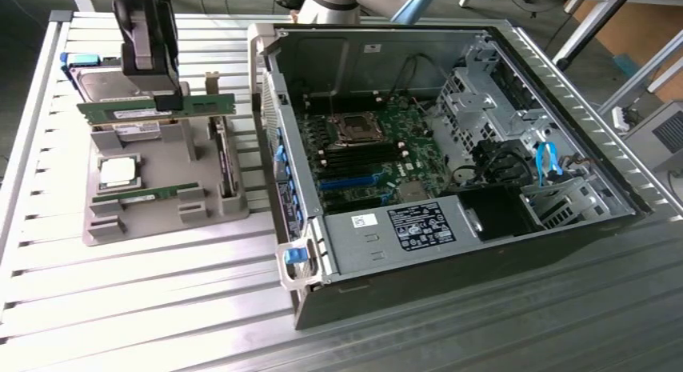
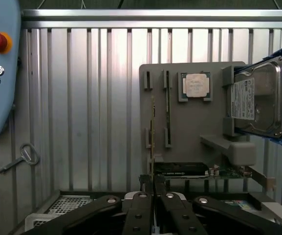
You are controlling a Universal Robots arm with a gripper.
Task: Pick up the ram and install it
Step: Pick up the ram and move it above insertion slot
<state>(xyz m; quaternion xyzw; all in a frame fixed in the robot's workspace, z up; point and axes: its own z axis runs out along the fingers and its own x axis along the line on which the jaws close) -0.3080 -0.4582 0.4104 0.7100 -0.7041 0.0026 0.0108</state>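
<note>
Above tray [image 1: 160, 220] beside case [image 1: 320, 60], gripped ram [image 1: 117, 112]

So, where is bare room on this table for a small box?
Widest: the table slats at the exterior view's lower left, bordered by the gray holder and the computer case. Also between the pendant and the holder, beside a key. Crowded: the strip between holder and case, and over the holder, where the gripper holds the ram.

The exterior view looks steeply down over the tabletop [image 1: 160, 308]; my wrist view peers straight down past my claw [image 2: 153, 185], closer. Both share the grey tray [image 1: 162, 169].
</note>
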